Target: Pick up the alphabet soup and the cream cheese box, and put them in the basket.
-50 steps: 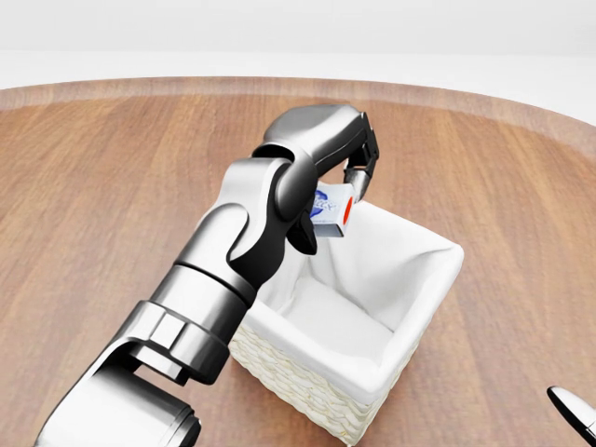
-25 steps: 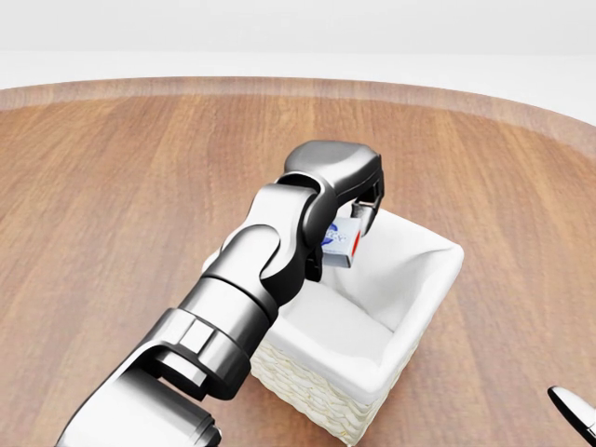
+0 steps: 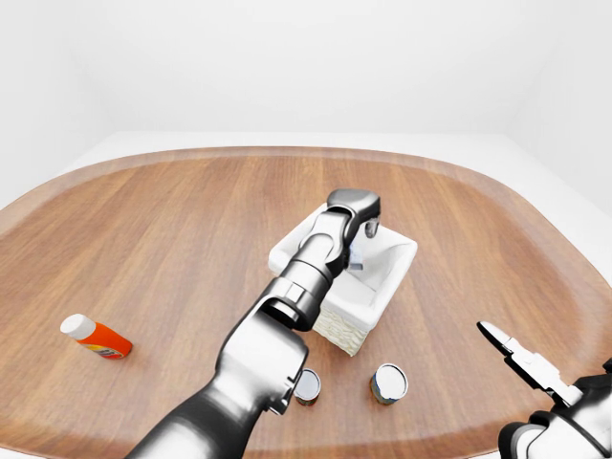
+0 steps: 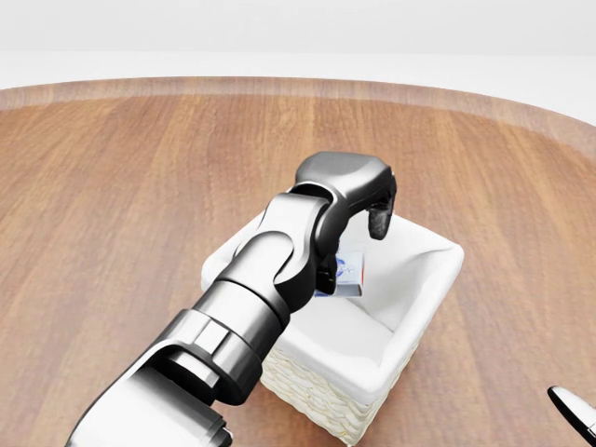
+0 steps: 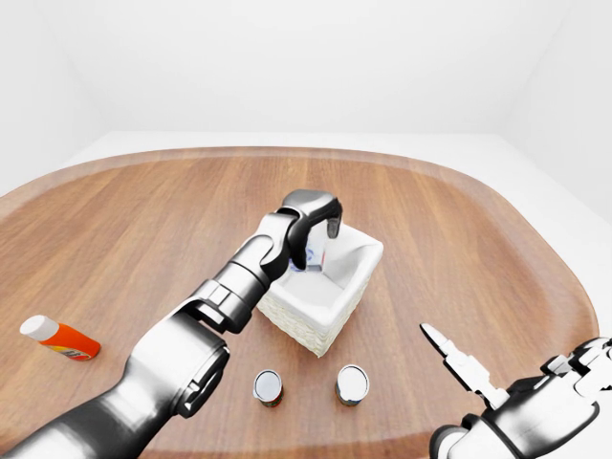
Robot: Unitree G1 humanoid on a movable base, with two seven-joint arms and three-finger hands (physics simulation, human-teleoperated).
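— Right, where is the cream cheese box (image 4: pixel 349 275)?

— Inside the basket (image 4: pixel 430 296), low against the white lining, just under my left hand (image 4: pixel 372 209). The fingers look spread above it and I see no grip, so I judge it let go, though the wrist hides part of it.

— What could go wrong?

— Lifting out, a finger could snag the lining and drag the basket. And two cans (image 5: pixel 352 382) stand near the table (image 3: pixel 172 229) edge; I cannot read which is the soup.

— Any view differences?

— Only the eye views show those cans, the orange bottle (image 3: pixel 96 337) and more than a sliver of my right hand (image 5: pixel 464 366), fingers open, empty.
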